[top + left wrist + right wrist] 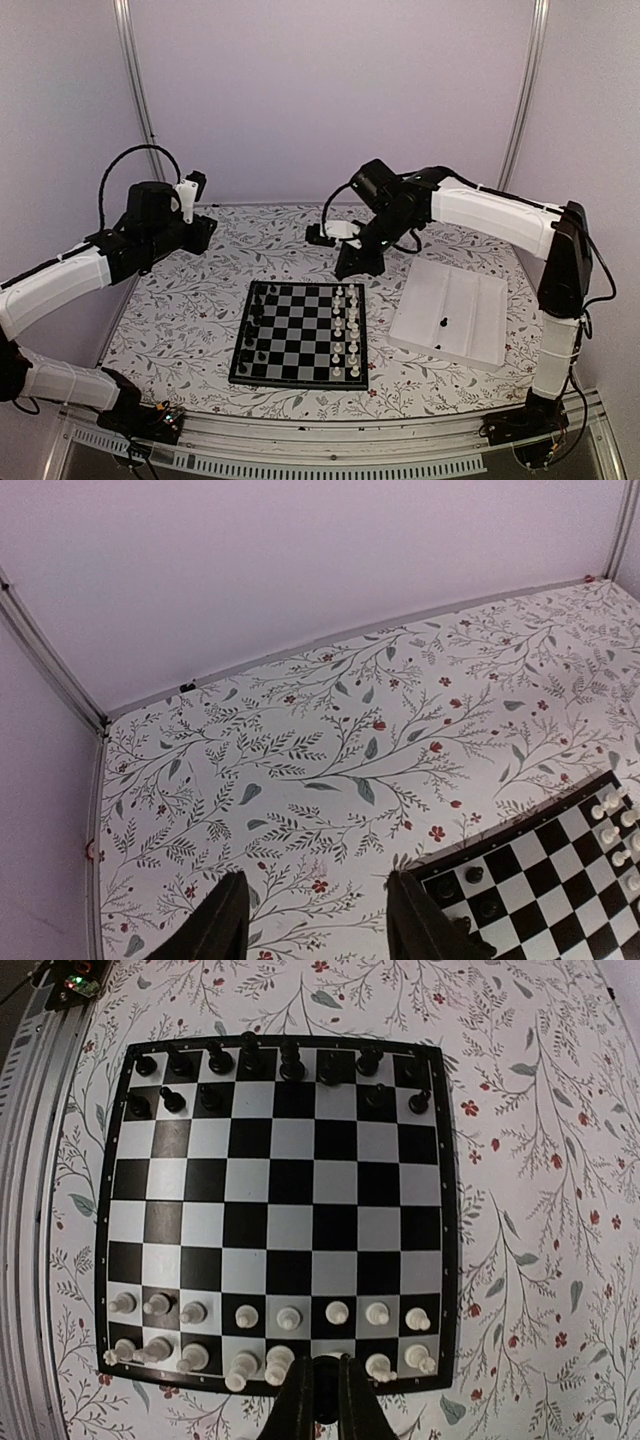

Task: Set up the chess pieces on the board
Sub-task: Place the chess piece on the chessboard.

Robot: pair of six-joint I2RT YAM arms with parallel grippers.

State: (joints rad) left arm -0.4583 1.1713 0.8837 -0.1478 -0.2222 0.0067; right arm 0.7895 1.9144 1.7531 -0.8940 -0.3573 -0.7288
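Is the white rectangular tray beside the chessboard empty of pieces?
No, two tiny black chess pieces sit on the white rectangular tray in the top view.

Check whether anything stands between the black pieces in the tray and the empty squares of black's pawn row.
Yes: two rows of white pieces stand along the board's edge nearest the tray, between the black pieces and those squares.

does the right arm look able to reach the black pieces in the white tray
Probably yes: the two black pieces stand in the open white tray on that arm's side, nothing over them; the right gripper is shut, so it must open first.
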